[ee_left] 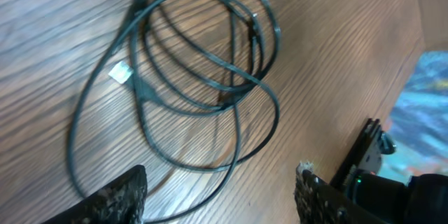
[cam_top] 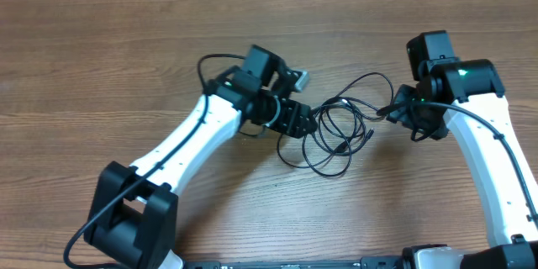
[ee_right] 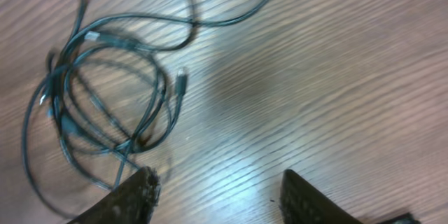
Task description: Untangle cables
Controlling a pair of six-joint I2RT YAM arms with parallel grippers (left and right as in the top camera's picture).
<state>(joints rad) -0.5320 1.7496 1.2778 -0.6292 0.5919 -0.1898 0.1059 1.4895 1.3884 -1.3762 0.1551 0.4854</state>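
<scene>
The cables (cam_top: 333, 128) lie in one heap on the wooden table (cam_top: 126, 34), between the two grippers. As far as the views show, little of the job is done. No cord lies apart on its own, and several thin dark loops are stacked and cross each other in many places. Pulling each cord free and laying it down separately is all yet to do.

From the left wrist the cables (ee_left: 150, 100) look like overlapping rings of slim greenish-black cord. A small pale piece (ee_left: 120, 73) sits on one strand; whether it is a label or a plug end I cannot tell. The right wrist shows the same bundle (ee_right: 105, 40), with a short plug end (ee_right: 181, 77) poking out of its side and one long strand running away from the heap. How many cords there are cannot be counted.

The left gripper (cam_top: 308, 123) sits at the near edge of the heap. Its fingers are spread wide and hold nothing, and the lowest loop curves just ahead of the gap (ee_left: 218, 203). The right gripper (cam_top: 402, 114) is at the other side, where the long strand runs up to it. In its own view (ee_right: 220, 199) the fingers are also spread and empty, with the bundle ahead and off to one side.
</scene>
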